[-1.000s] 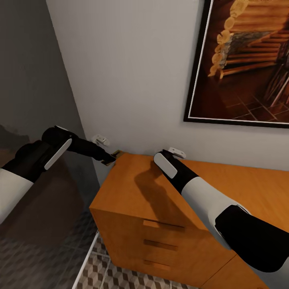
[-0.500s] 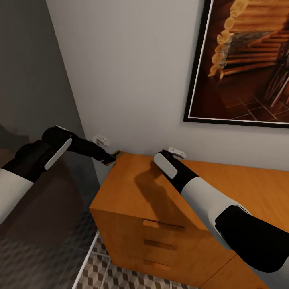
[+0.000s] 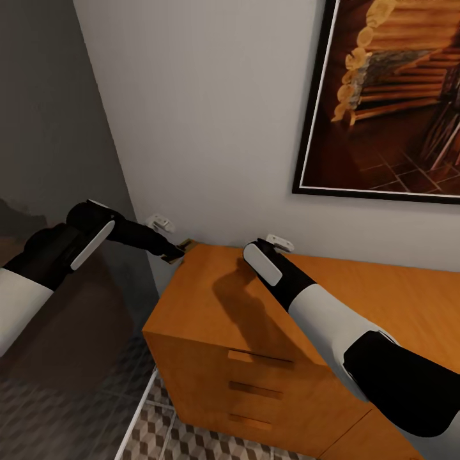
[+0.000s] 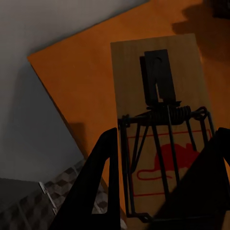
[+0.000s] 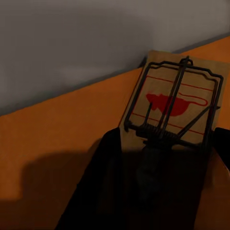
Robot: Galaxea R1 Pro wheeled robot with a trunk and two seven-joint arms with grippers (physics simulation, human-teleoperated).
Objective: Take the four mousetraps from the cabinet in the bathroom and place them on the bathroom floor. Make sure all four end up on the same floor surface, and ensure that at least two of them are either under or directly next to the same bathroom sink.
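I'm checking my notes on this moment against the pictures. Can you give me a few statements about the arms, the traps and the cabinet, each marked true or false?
1. The left gripper has a mousetrap between its fingers. True.
2. That trap sits at the middle of the cabinet top. False: it is at the top's back left corner, by the wall.
3. The right gripper is at a second mousetrap lying on the cabinet top near the wall. True.
4. A cabinet drawer is pulled open. False: the drawers in view are shut.
5. The picture hangs on the wall above the cabinet. True.
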